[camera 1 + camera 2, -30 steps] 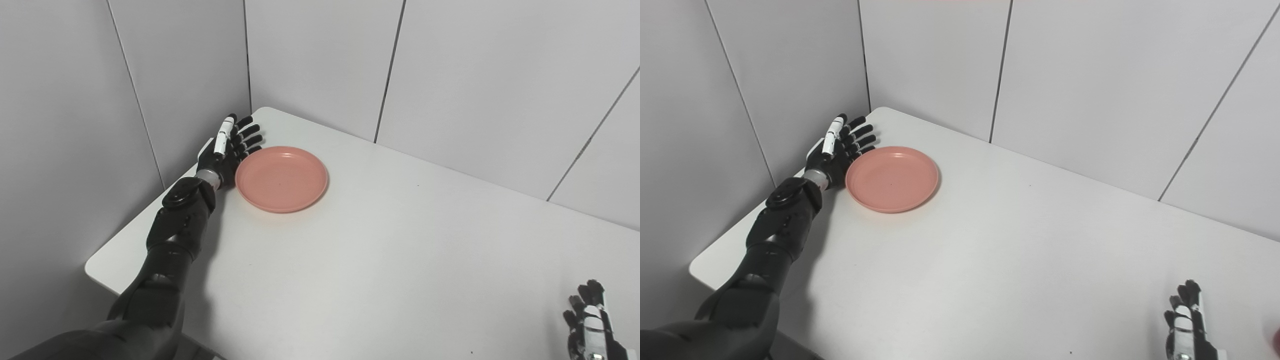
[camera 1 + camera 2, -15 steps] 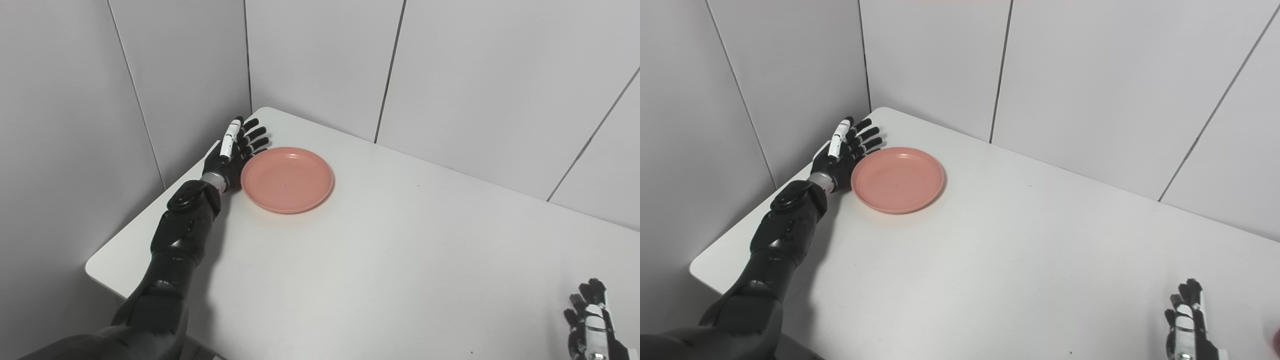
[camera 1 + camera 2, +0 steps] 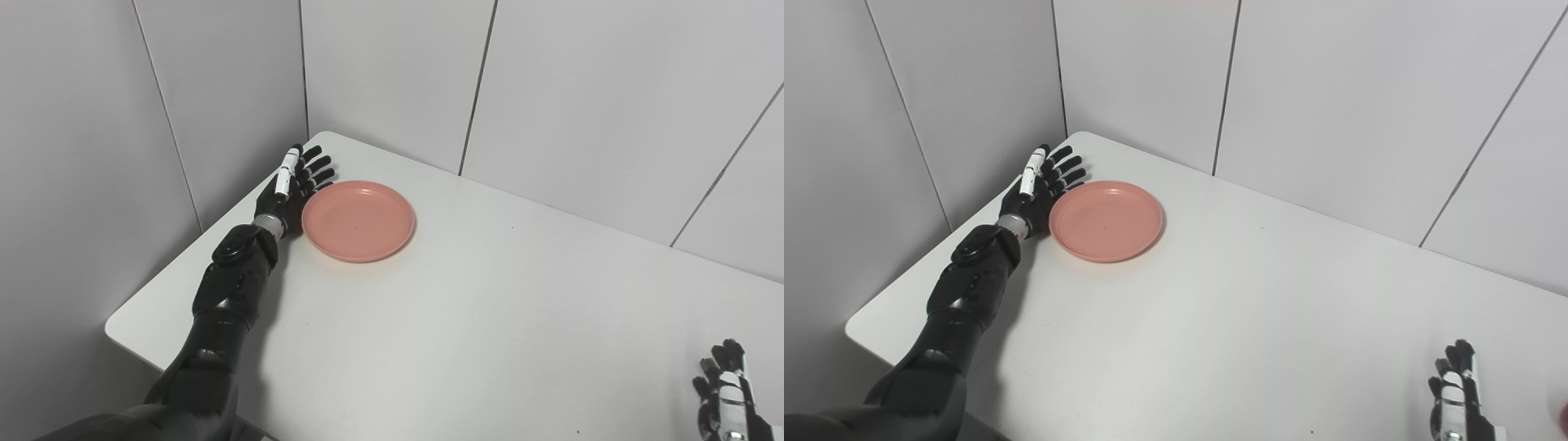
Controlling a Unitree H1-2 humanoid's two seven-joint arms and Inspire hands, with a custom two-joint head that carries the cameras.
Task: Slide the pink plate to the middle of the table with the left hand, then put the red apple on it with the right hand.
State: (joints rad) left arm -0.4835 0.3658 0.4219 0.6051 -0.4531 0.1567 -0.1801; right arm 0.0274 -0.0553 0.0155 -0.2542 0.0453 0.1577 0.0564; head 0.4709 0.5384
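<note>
A round pink plate [image 3: 359,219] lies flat on the white table [image 3: 465,318], near its far left corner. My left hand [image 3: 288,193] is open, fingers straight and spread, and its edge presses against the plate's left rim. My right hand [image 3: 1458,398] rests open at the table's near right, fingers pointing away from me, holding nothing. A sliver of red at the right edge of the right eye view may be the apple [image 3: 1564,418]; most of it is out of frame.
Grey panelled walls [image 3: 392,73] close in behind and to the left of the table. The table's left edge [image 3: 184,257] runs just beside my left forearm.
My left hand has pushed the plate a short way to the right across the table, and the hand has travelled with it. The right hand has stayed where it was.
</note>
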